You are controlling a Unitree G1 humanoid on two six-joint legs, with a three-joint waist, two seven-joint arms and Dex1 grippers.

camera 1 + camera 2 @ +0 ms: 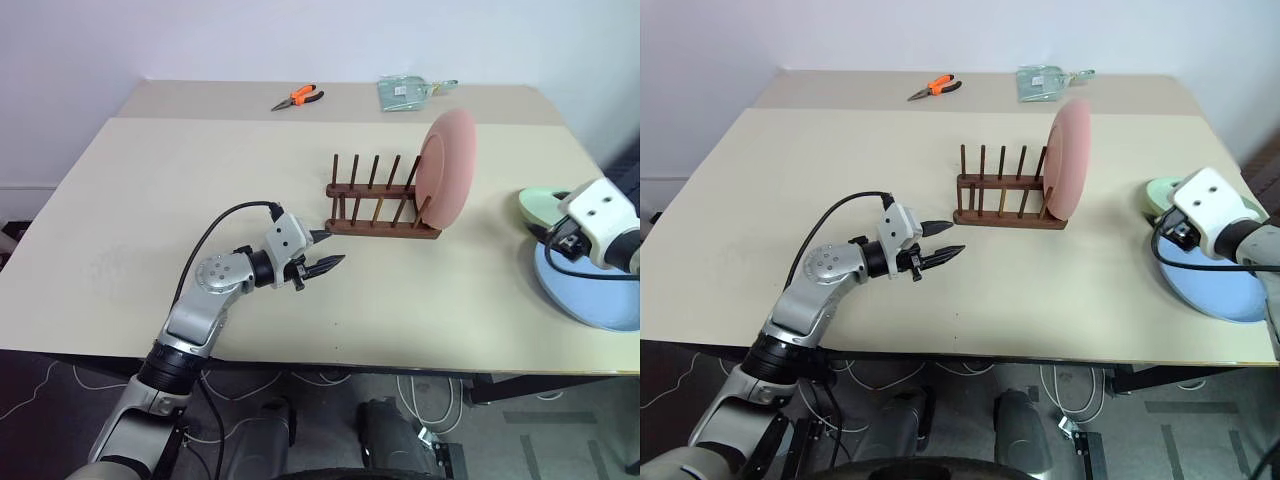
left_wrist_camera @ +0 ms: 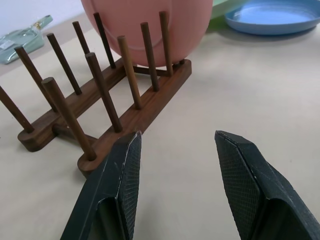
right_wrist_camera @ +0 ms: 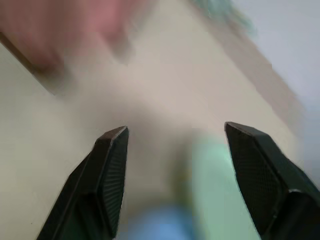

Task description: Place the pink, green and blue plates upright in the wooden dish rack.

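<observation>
Pink plate stands upright on edge in the end slot of the wooden rack, at the rack's right end, its face turned along the rack's length. Rack's long axis runs left-right across the table.

Left fingers are parted and empty, hovering just beside the rack's left end, apart from the pegs. Left arm reaches in low, pointing roughly level toward the rack.

Green plate and blue plate lie at the table's right edge, green tilted and overlapping blue. Right fingers are spread wide, empty, above these two plates.
</observation>
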